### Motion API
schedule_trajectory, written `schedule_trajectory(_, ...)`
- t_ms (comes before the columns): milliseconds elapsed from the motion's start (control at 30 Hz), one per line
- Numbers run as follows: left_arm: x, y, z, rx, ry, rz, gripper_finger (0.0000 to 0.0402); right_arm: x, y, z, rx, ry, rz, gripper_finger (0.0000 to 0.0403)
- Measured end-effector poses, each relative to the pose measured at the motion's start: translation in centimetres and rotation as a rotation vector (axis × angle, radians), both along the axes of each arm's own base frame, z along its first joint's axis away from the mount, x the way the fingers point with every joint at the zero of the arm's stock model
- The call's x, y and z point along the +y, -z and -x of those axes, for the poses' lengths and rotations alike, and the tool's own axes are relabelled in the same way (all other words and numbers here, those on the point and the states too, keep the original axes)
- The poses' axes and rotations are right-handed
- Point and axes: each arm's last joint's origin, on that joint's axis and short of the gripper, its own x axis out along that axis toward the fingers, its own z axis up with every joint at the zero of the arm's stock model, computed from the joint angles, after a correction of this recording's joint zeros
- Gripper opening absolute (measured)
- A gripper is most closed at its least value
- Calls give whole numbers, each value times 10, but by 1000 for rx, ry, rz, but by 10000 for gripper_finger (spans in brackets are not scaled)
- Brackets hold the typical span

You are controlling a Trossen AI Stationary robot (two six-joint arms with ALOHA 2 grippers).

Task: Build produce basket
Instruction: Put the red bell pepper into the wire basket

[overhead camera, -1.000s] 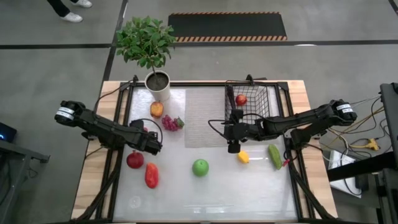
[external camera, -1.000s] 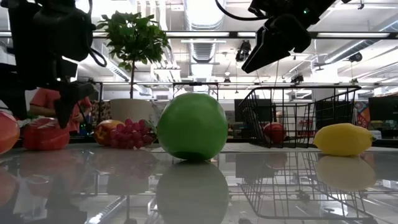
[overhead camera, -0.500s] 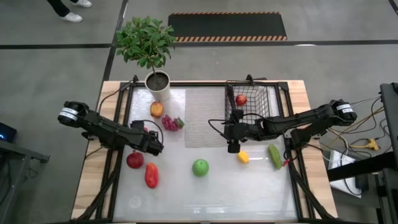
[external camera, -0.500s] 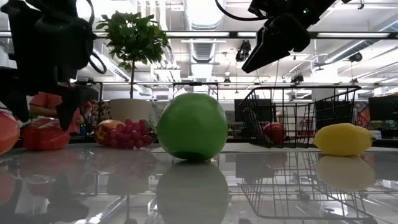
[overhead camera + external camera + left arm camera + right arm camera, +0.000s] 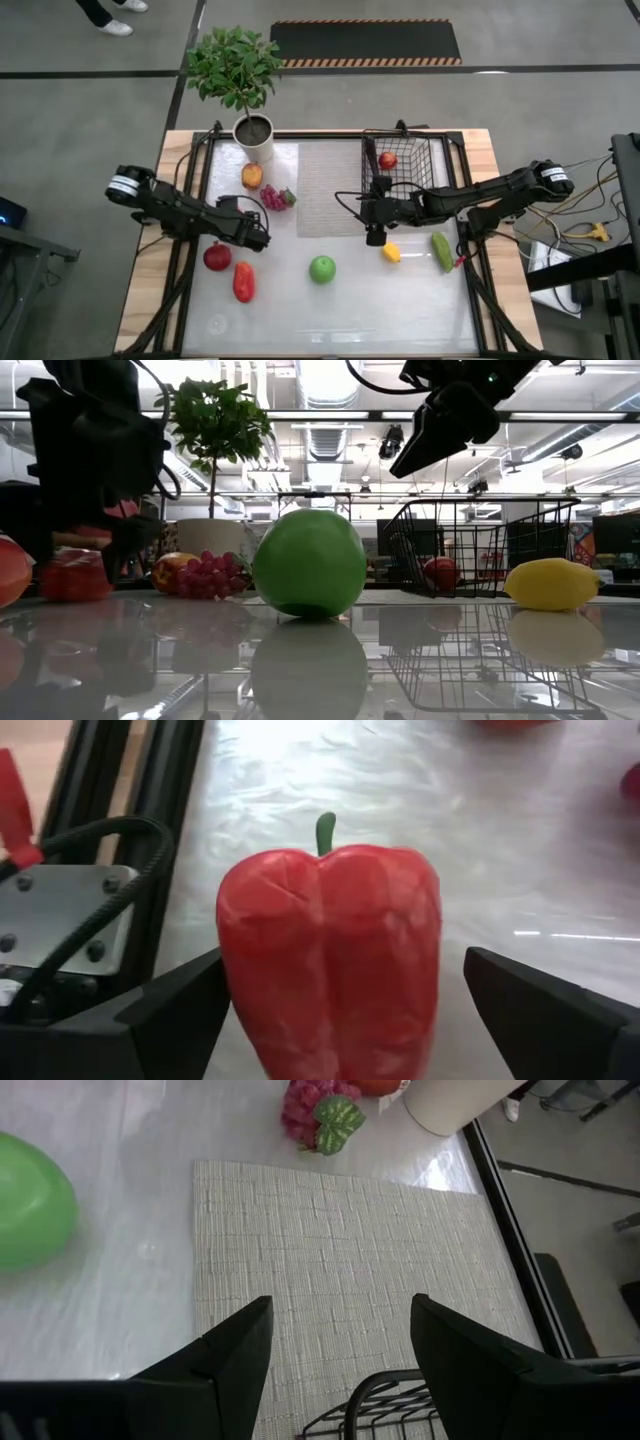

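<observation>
Basket point(image 5: 405, 160) with one red apple point(image 5: 387, 160) inside.

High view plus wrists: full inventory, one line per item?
basket: 1, black wire, back right
red apple: 1, in basket
potted plant: 1, white pot, back left
mat: 1, pale, centre
orange fruit: 1, by pot
grapes: 1, purple, beside it
red pepper: 1, between left fingers
dark red fruit: 1, left
long red vegetable: 1, left front
green apple: 1, front centre
lemon: 1, yellow
cucumber: 1, green, right
left gripper: open
right gripper: open, empty
</observation>
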Motion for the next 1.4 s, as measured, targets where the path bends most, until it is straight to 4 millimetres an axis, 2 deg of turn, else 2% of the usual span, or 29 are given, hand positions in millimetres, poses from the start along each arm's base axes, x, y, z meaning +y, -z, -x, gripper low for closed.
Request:
schedule_trajectory(400,0,0,0,9,7,-5,254,0,0,0,-1,3,-2,221)
schedule_trajectory(533,-1,-7,-3,18,18,-13,244,0,0,0,-1,3,-3,221)
schedule_trajectory(733,-2,-30,-14,57,106,-38,244,0,-2,-2,-31,2,-7,221)
schedule_trajectory(900,-7,-56,-31,31,286,-88,244,2,-5,-5,-67,-20,-32,221)
schedule_trajectory(1067,-21,-89,-43,-14,512,-194,244,5,-9,-9,-139,-55,-156,228)
schedule_trajectory(1233,-41,-112,-49,-70,784,-309,245,5,-15,-13,-218,-51,-177,273)
schedule_trajectory(1400,-64,-120,-63,-152,1074,-407,245,6,-19,-16,-280,-67,-170,328)
